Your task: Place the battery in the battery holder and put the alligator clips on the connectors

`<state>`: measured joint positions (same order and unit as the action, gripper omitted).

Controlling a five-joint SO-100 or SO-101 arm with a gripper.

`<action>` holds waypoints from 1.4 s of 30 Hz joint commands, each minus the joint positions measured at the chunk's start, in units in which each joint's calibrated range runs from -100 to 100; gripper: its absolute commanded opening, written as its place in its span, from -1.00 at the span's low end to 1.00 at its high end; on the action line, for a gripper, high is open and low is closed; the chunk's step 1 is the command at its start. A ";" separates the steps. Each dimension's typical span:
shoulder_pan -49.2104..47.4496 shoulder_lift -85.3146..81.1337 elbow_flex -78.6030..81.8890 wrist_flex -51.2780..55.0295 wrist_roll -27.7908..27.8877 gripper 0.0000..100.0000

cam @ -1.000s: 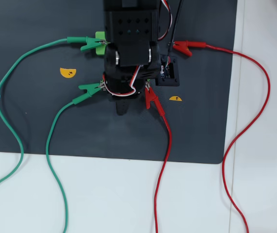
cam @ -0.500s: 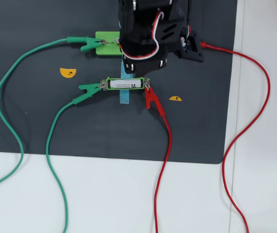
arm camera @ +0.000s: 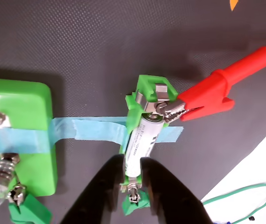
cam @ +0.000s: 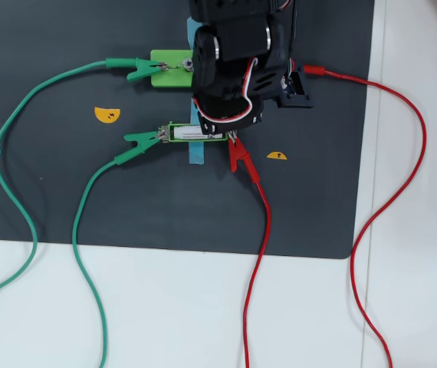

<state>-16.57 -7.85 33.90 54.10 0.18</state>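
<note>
In the wrist view the white battery lies in the green battery holder. A red alligator clip bites the holder's upper metal connector, and a green clip sits at its lower end. My gripper hovers over the battery's lower part. Its black fingers are a narrow gap apart and straddle the battery; whether they touch it I cannot tell. From overhead, the arm covers the right end of the holder, with a green clip at its left and a red clip at its right.
A wider green block carries another green clip; the wrist view shows the block with blue tape running toward the holder. A second red clip lies beside the arm. Red and green wires trail off the black mat.
One second ago the arm sat over the holder. It then drew back toward the top, uncovering the battery, and has now come partway down over the holder's right end again.
</note>
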 commanded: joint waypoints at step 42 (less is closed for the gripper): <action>-20.53 -38.21 16.02 3.53 -18.75 -0.64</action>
<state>-30.35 -45.91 50.42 56.41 -13.36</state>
